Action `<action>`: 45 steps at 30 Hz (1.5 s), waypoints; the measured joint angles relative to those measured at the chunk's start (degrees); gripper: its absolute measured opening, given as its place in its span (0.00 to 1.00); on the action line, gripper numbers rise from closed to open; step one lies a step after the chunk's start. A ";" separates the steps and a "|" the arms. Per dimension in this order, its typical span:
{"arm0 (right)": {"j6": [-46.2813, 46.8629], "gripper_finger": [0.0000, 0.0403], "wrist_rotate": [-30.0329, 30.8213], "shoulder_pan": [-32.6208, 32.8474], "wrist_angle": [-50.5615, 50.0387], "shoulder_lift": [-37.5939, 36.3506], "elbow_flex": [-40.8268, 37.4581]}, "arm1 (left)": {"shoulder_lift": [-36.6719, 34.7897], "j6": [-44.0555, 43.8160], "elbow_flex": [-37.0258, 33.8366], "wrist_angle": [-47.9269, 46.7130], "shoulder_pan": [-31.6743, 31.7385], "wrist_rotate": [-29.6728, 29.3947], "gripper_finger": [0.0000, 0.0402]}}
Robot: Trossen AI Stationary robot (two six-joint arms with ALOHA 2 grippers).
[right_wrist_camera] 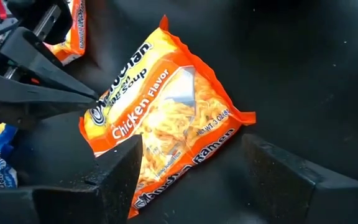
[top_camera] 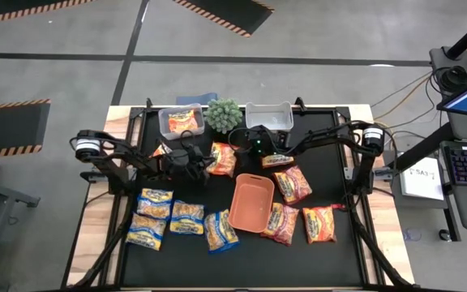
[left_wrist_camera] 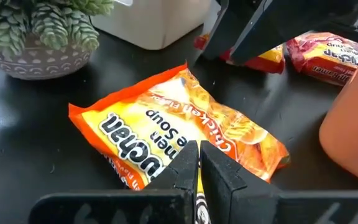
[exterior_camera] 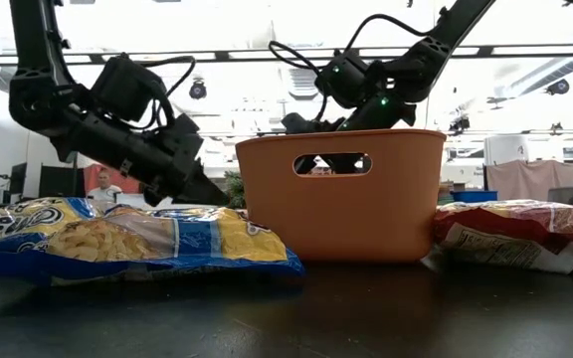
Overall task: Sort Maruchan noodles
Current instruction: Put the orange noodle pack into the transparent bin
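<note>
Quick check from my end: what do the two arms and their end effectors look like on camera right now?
Both arms are dark, jointed, with black cables looping along them. The left end effector has two flat, black, wedge-shaped fingers. The right end effector has broad, black, matte fingers; small green lights glow on its wrist. White round housings sit at each arm's base.

We see an orange rectangular plastic tray [top_camera: 252,203] on the black-topped desk [top_camera: 339,251]. At the desk's far edge a small green succulent in a grey pot [top_camera: 224,115] stands between two clear plastic bins [top_camera: 268,117].
</note>
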 joint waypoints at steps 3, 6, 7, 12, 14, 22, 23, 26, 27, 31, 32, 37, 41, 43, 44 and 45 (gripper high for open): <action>0.01 0.64 -0.02 0.00 -0.51 -0.79 0.02 | -0.05 0.01 0.04 0.39 0.01 -0.23 0.00; -0.17 0.64 -0.02 -0.01 -1.08 -1.25 0.02 | 0.26 1.19 0.05 0.39 0.05 -2.21 0.00; -0.25 0.64 0.00 -0.02 -1.10 -1.25 0.02 | 0.50 1.62 0.09 0.54 0.06 -3.13 0.00; -0.46 0.65 0.20 0.00 -1.12 -1.25 0.02 | 2.26 1.78 0.15 0.65 0.16 -6.69 0.00; -0.57 0.65 0.23 0.07 -1.12 -1.25 0.02 | 3.11 1.26 0.17 1.30 0.14 -6.65 0.00; -0.85 0.65 0.22 0.43 -1.73 -1.25 0.00 | 5.77 -0.85 0.28 2.83 0.15 -6.69 0.00; -0.86 0.65 0.22 0.59 -1.88 -1.25 0.00 | 6.15 -1.24 0.28 2.81 0.15 -6.72 0.00; -0.55 0.68 0.21 0.91 -2.60 -1.25 -0.06 | 7.41 -2.10 0.28 2.70 0.15 -7.00 0.00; -0.45 0.69 0.23 1.02 -2.70 -1.25 -0.10 | 7.88 -2.34 0.28 2.99 0.15 -7.04 0.00; -0.40 0.72 0.63 1.09 -2.42 -1.25 -0.11 | 8.80 -3.26 0.33 3.07 0.13 -7.24 0.00; -0.34 0.73 0.63 1.09 -2.36 -1.25 -0.11 | 8.91 -3.38 0.33 3.04 0.13 -7.23 0.00; 0.20 0.76 0.68 1.11 -2.33 -1.20 -0.18 | 8.96 -3.50 0.31 2.82 0.13 -7.19 0.00; 0.68 0.78 0.76 1.09 -2.02 -0.30 -0.19 | 8.98 -3.48 0.28 2.52 0.13 -7.17 0.00; 1.08 0.78 0.78 1.09 -1.67 0.49 -0.20 | 9.00 -3.48 0.28 2.47 0.13 -7.15 0.00; 1.09 0.78 0.78 1.09 -1.64 0.85 -0.22 | 9.02 -3.48 0.28 2.44 0.13 -7.13 0.00; 1.12 0.79 0.77 1.09 -1.12 1.30 -0.24 | 9.02 -3.48 0.28 2.41 0.13 -7.12 0.00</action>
